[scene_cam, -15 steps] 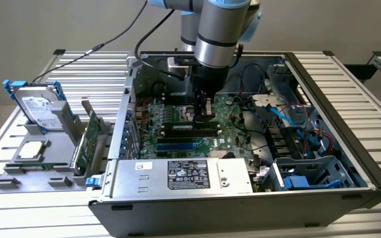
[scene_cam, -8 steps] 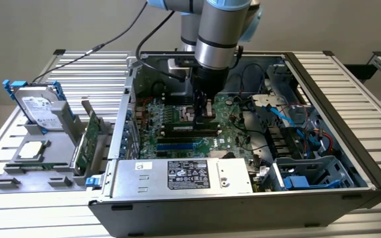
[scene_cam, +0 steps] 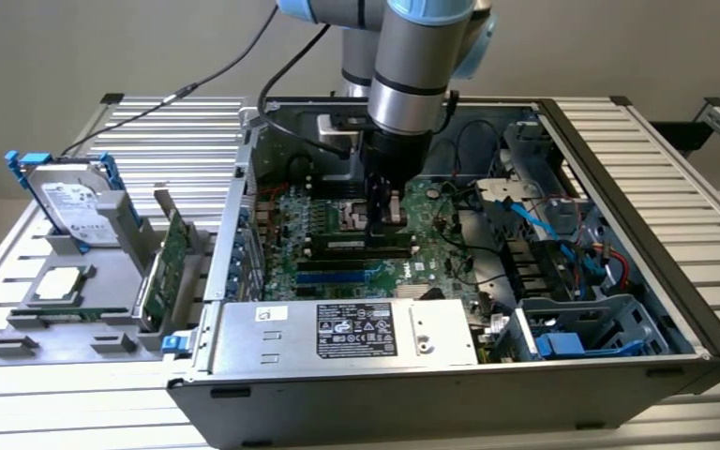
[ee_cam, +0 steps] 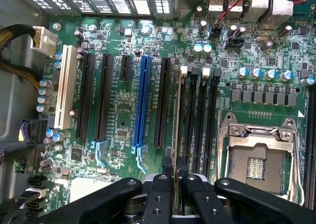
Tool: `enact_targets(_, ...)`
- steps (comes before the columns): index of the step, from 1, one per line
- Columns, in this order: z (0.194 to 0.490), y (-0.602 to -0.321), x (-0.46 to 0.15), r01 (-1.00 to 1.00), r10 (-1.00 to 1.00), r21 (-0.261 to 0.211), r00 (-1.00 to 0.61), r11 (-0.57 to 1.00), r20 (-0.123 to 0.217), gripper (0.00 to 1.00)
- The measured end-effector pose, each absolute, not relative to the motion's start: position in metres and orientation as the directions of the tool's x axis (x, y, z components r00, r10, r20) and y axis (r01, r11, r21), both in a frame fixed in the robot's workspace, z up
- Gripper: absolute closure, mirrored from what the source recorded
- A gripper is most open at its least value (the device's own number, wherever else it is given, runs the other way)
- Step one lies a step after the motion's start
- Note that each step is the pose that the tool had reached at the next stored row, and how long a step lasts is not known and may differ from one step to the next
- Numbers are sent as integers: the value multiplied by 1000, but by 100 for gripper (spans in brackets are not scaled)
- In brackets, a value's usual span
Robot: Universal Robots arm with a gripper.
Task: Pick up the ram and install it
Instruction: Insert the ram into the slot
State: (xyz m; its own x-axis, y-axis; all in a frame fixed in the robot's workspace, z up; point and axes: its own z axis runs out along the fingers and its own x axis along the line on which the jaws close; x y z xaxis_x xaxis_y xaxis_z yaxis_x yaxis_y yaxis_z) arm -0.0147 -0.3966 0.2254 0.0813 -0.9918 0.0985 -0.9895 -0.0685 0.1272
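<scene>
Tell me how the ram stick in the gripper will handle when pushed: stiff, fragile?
Probably stiff: the ram runs straight from the gripper, no sag. Likely light, being so thin. Perhaps fragile: pushed askew against the black memory slots, it might flex or crack.

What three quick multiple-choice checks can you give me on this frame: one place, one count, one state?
1. The gripper is:
A. outside the computer case
B. inside it, at the memory slots
C. raised clear above it

2. Blue expansion slots on the motherboard:
A. none
B. three
C. one

3. The CPU socket is:
A. empty
B. holding a processor
C. under a heatsink

Answers:
1 B: it reaches down to the slots, shut on the ram.
2 C: a single blue slot stands among black ones.
3 A: bare contacts show in the open frame.
</scene>
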Motion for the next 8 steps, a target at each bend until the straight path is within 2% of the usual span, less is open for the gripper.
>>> enact_targets(8,223,-396,-15,-989,-992,127,81,-68,99,86)
